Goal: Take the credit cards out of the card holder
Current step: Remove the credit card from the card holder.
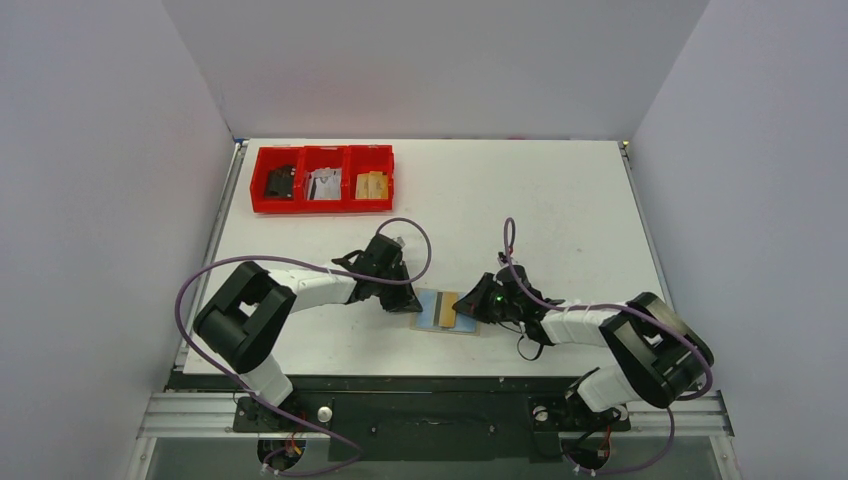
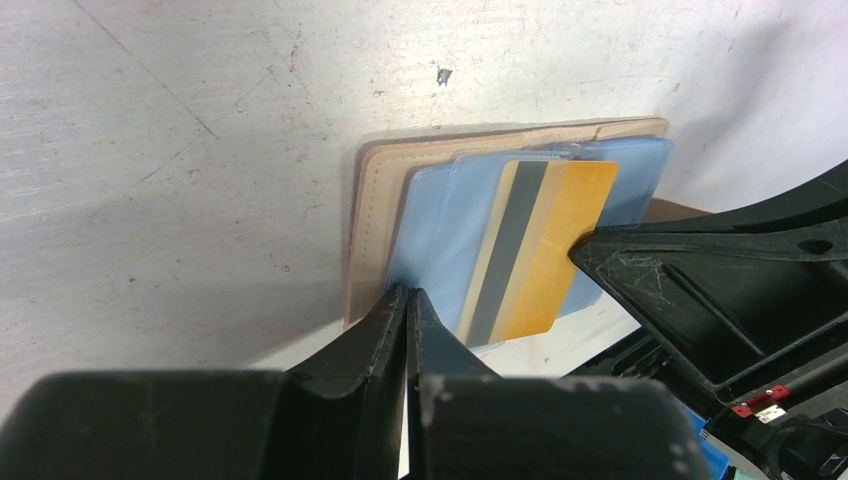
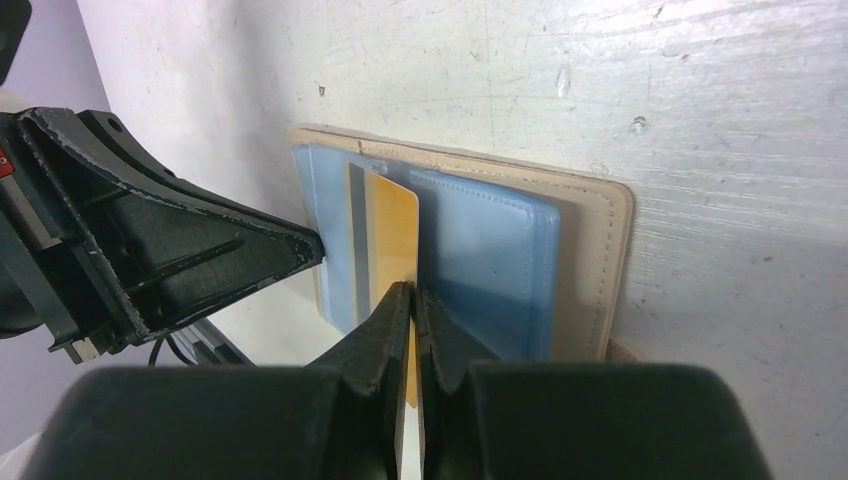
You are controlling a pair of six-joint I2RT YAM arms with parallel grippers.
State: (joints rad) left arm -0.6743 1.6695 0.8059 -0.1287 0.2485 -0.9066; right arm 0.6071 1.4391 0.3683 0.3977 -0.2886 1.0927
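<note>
Lying open and flat on the white table [image 1: 560,200], near edge, centre, btwn the two arms: tan stitched card holder [image 2: 365,230], thin rectangular wallet type, w/ pale blue plastic pockets inside.

- Holder contents: 1 orange-yellow card w/ dark grey stripe [image 2: 560,240], lying over the blue pockets; how far it sits in a pocket is unclear.
- Left gripper [image 2: 407,310]: at holder's left side, fingers pinched together on the edge of a blue pocket.
- Right gripper [image 3: 413,305]: at holder's right side, fingers narrow, nipping the orange-yellow card's edge.
- Red plastic tray, 3 compartments [image 1: 322,208]: far left, well apart from holder. Left bay, dark item; mid bay, white/grey items; right bay, tan blocks. Detail too small to tell.
</note>
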